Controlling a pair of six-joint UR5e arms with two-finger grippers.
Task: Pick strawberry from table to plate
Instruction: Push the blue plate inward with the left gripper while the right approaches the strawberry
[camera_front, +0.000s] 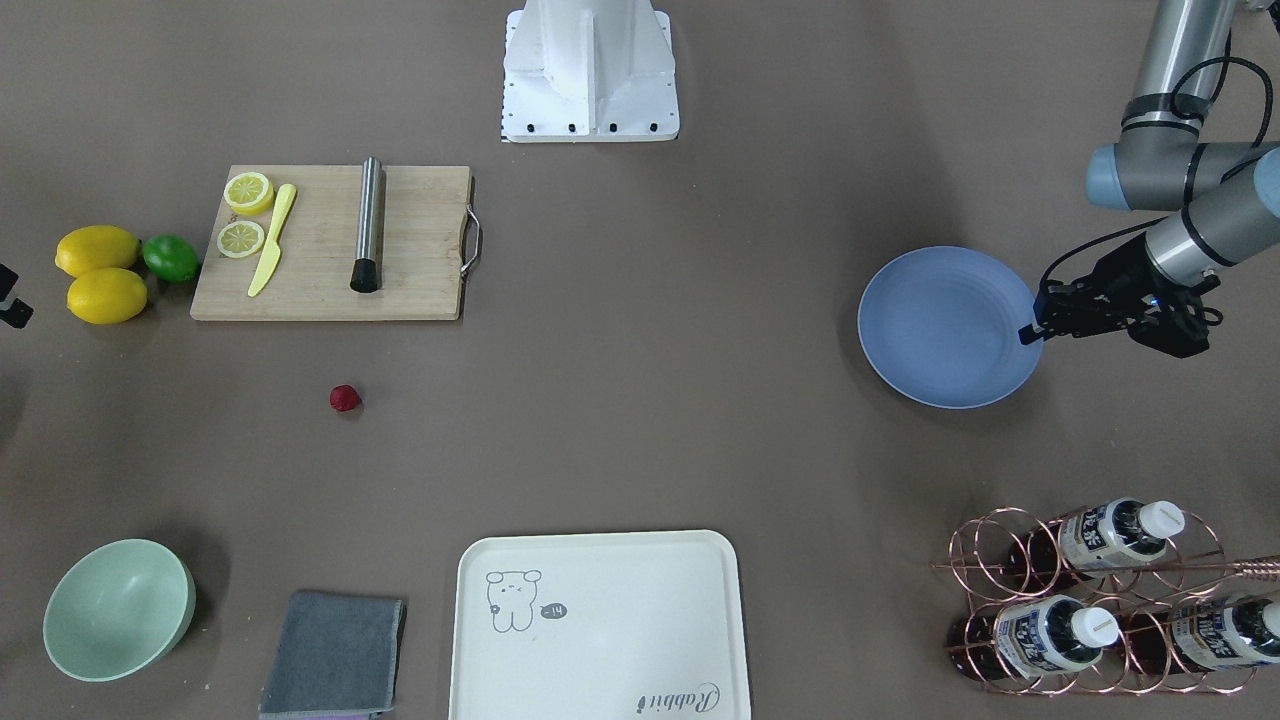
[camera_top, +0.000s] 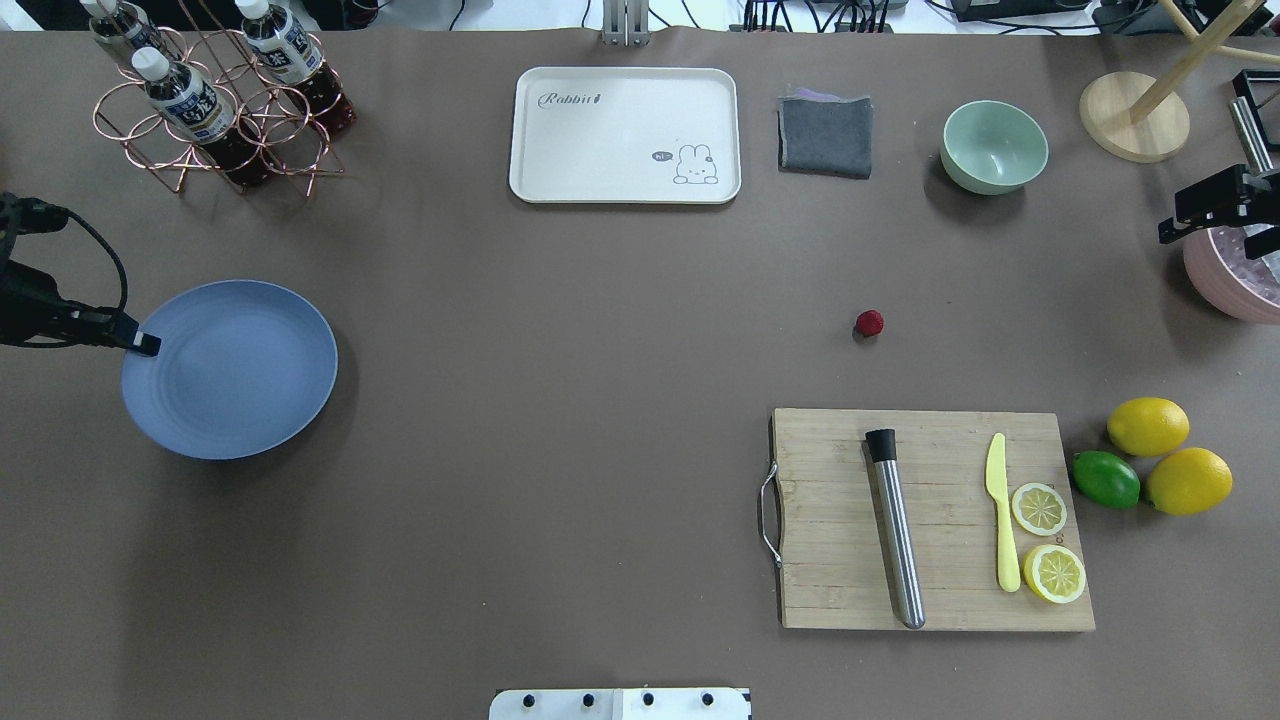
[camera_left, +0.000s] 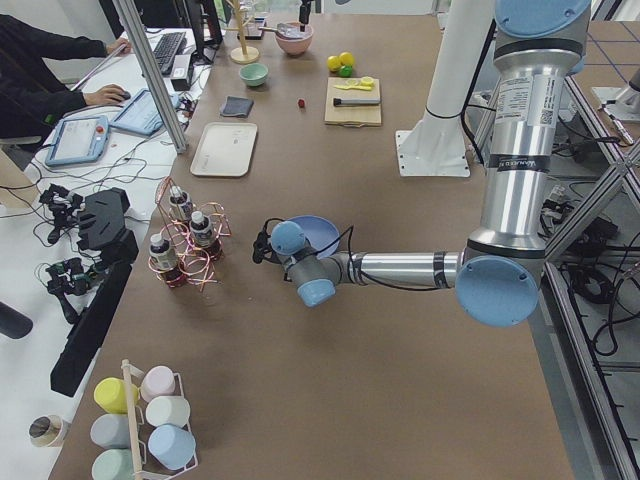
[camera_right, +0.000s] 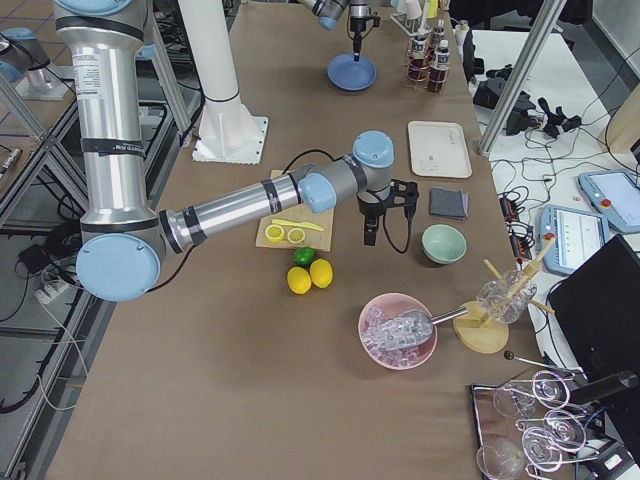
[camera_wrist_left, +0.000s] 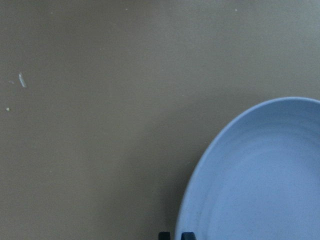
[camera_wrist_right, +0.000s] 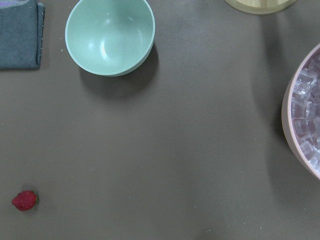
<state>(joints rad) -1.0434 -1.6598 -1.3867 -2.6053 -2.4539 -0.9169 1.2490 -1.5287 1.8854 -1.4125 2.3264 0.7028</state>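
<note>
A small dark-red strawberry (camera_front: 345, 398) (camera_top: 869, 323) lies on the brown table (camera_front: 640, 350), just beyond the cutting board; the right wrist view shows the strawberry (camera_wrist_right: 24, 200) at its lower left. The blue-grey plate (camera_top: 230, 370) (camera_front: 945, 325) sits empty at the robot's left end. My left gripper (camera_top: 147, 345) (camera_front: 1030, 334) hovers at the plate's outer rim, fingers closing with the rim between them. At the opposite end, my right gripper (camera_top: 1215, 210) hangs near a pink bowl, far from the strawberry. Its fingers stand wide open.
A wooden cutting board (camera_top: 935, 520) holds a steel rod, a yellow knife and lemon slices, with lemons (camera_top: 1148, 426) and a lime beside it. A cream tray (camera_top: 625, 135), grey cloth (camera_top: 825, 135), mint bowl (camera_top: 994, 146) and bottle rack (camera_top: 215, 110) line the far edge. A pink ice bowl (camera_top: 1235, 280) is at right.
</note>
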